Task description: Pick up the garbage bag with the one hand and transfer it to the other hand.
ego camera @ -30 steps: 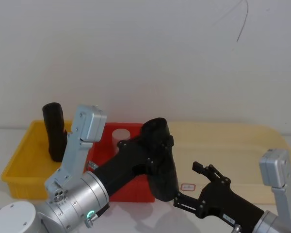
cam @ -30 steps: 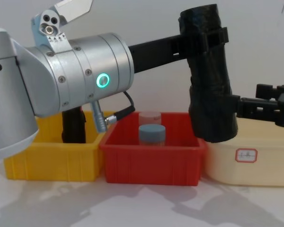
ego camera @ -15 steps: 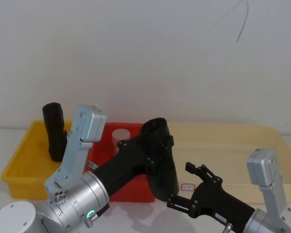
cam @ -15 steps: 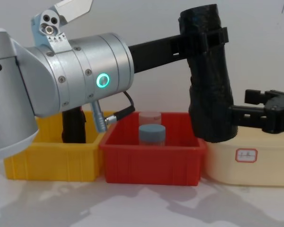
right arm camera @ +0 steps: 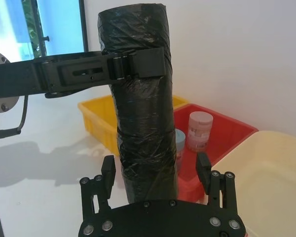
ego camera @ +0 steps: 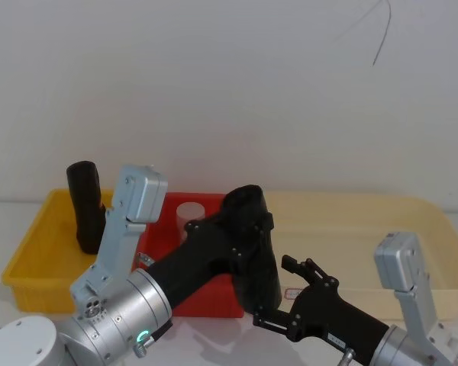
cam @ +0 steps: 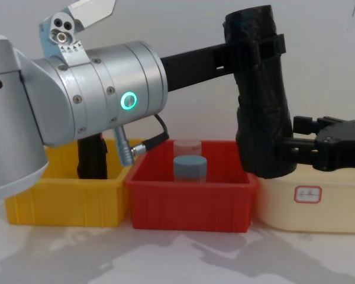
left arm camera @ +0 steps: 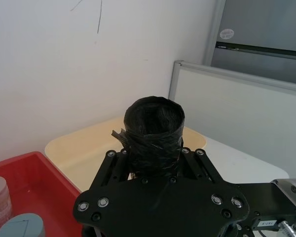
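Right pincer hides garbage bag (its base).

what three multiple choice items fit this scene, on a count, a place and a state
1. Jars in the red bin: A one B two C four
2. The roll stands in: A the yellow bin B the red bin C the right gripper
3. The right gripper is: A shut on a jar B shut on the bag C open around the bag
Key: B, two jars stand there; A, it stands in the yellow bin; C, gaps show between its fingers and the bag, which the left gripper holds near the top.
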`<state>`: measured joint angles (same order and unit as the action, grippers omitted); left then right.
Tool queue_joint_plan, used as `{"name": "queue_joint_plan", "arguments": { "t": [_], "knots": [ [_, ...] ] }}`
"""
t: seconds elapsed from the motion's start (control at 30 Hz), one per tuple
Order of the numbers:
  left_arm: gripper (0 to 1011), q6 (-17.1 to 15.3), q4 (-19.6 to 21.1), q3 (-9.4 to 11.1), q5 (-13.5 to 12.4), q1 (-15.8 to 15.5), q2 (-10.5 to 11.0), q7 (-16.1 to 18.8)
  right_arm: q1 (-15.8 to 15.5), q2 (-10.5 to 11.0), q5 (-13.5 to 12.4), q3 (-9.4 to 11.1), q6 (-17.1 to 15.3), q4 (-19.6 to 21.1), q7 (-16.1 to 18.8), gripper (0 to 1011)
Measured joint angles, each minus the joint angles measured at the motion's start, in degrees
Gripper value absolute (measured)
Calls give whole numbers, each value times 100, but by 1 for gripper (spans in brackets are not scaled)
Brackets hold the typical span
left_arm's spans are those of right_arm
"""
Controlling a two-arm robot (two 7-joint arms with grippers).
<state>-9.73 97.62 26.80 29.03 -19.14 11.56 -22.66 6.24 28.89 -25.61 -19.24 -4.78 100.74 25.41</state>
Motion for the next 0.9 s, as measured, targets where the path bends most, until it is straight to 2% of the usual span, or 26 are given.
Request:
{"name": "queue_joint_plan", "arguments": {
  "t": [0.27, 0.37, 0.53, 0.57, 0.77, 0.8, 0.9],
  "knots": [
    [374, 0, 0, 0, 0, 0, 0, 0, 81, -62, -6, -52, 12, -72, -9, 1002],
    [374, 0, 0, 0, 0, 0, 0, 0, 109, -86, -16, -65, 0, -87, -26, 973],
    [374, 0, 0, 0, 0, 0, 0, 0, 143, -109, -33, -81, -29, -100, -52, 886],
    [374, 0, 0, 0, 0, 0, 0, 0, 159, -118, -44, -88, -42, -107, -60, 828],
    [374, 0, 0, 0, 0, 0, 0, 1, 212, -151, -79, -113, -94, -131, -78, 664],
    [374, 0, 0, -1, 0, 0, 0, 2, 226, -159, -90, -119, -105, -138, -82, 609],
    [374, 0, 0, -1, 0, 0, 0, 4, 243, -169, -105, -128, -121, -149, -84, 583]
  ]
}}
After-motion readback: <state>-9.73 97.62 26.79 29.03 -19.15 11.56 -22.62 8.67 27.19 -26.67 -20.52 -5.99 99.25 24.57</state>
